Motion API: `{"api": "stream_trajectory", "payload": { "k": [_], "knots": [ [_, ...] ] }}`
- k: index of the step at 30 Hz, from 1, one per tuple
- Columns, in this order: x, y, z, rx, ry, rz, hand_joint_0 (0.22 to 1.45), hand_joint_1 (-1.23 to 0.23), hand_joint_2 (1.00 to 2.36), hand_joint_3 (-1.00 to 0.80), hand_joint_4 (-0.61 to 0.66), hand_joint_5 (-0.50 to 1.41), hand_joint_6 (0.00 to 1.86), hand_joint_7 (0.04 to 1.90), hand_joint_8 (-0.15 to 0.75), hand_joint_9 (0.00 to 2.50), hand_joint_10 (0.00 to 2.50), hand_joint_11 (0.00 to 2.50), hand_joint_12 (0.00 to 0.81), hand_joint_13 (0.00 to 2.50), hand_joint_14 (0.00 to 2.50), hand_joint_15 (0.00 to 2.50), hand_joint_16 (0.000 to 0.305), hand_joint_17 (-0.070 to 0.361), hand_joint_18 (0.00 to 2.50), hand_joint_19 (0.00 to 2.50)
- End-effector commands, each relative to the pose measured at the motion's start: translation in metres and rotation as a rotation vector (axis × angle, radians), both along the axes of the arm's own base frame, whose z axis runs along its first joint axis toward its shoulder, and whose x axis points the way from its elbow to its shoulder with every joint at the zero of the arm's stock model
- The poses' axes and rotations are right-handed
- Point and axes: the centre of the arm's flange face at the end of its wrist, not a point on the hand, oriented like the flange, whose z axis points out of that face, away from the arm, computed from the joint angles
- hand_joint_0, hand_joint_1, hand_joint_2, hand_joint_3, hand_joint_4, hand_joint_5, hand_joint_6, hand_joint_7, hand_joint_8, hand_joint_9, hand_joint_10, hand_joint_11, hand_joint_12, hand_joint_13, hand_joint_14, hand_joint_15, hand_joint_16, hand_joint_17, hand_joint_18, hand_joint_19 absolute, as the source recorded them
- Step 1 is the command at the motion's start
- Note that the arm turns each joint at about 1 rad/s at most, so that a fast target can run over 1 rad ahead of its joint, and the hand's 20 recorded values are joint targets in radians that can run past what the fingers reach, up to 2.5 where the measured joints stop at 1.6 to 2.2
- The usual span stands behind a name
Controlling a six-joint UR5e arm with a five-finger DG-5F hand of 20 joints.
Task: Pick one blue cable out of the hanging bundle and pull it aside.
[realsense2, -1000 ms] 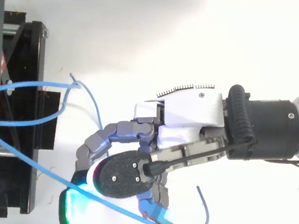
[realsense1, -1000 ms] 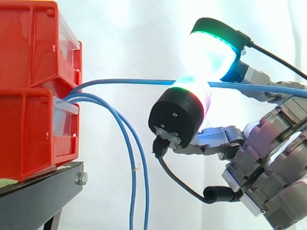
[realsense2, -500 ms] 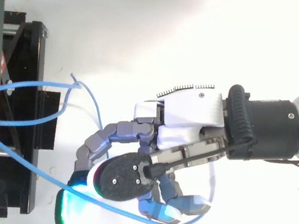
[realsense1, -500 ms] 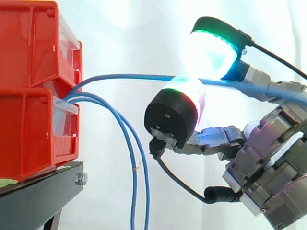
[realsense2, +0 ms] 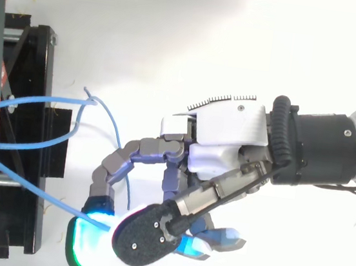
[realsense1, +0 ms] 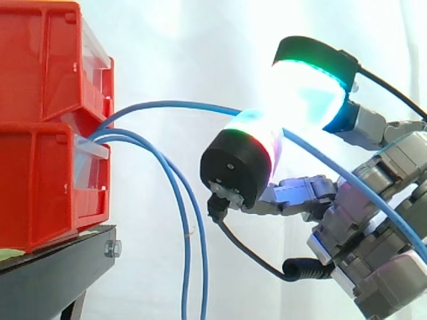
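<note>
The hand (realsense2: 229, 139) has its fingers (realsense2: 119, 165) curled, pinching one blue cable (realsense1: 167, 105) between two glowing pads (realsense1: 307, 87); it stretches from the red bins (realsense1: 40, 167) to them, above the hanging cables (realsense1: 186, 240).

Very bright in both views, with soft, even light. Washed almost to plain white across the curtain (realsense1: 167, 40), with only faint grey folds showing in the side view. Brighter yet from above: pure white at the right and the bottom, a little greyer toward the upper left corner. Strongest glare at the fingertips (realsense1: 303, 93) of the hand (realsense2: 224, 129): white at the core, green and cyan at the rims, some red on the lower one. Bleaching the blue cable (realsense1: 167, 105) where pinched between them. Evenly lit on the red bins (realsense1: 40, 73); dark, with little detail, on the black stand (realsense1: 47, 280).
</note>
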Motion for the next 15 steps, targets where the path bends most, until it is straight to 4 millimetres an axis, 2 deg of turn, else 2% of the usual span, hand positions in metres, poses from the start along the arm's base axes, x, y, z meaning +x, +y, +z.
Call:
{"api": "stream_trajectory", "payload": {
  "k": [1,4,11,15],
  "knots": [
    [0.000,-0.005,0.000,-0.043,-0.007,-0.002,0.46,-0.66,1.00,-0.50,-0.08,-0.01,0.83,0.81,0.268,1.51,0.03,1.33,0.362,1.83,0.01,1.30,0.057,0.128,1.02,0.78],
    [0.001,-0.008,0.002,-0.072,-0.015,-0.010,0.42,-0.62,1.00,-0.50,-0.07,0.00,0.83,0.80,0.278,1.53,0.03,1.30,0.387,1.85,0.01,1.28,0.061,0.136,1.05,0.76],
    [0.005,-0.018,0.024,-0.182,-0.002,-0.070,0.37,-0.54,1.00,-0.50,-0.06,0.00,0.81,0.81,0.306,1.56,0.03,1.26,0.432,1.88,0.01,1.23,0.068,0.153,1.10,0.72],
    [0.006,-0.019,0.035,-0.217,0.010,-0.068,0.39,-0.55,1.00,-0.50,-0.06,0.00,0.82,0.80,0.301,1.56,0.03,1.27,0.420,1.87,0.01,1.23,0.067,0.150,1.09,0.73]
  ]
}}
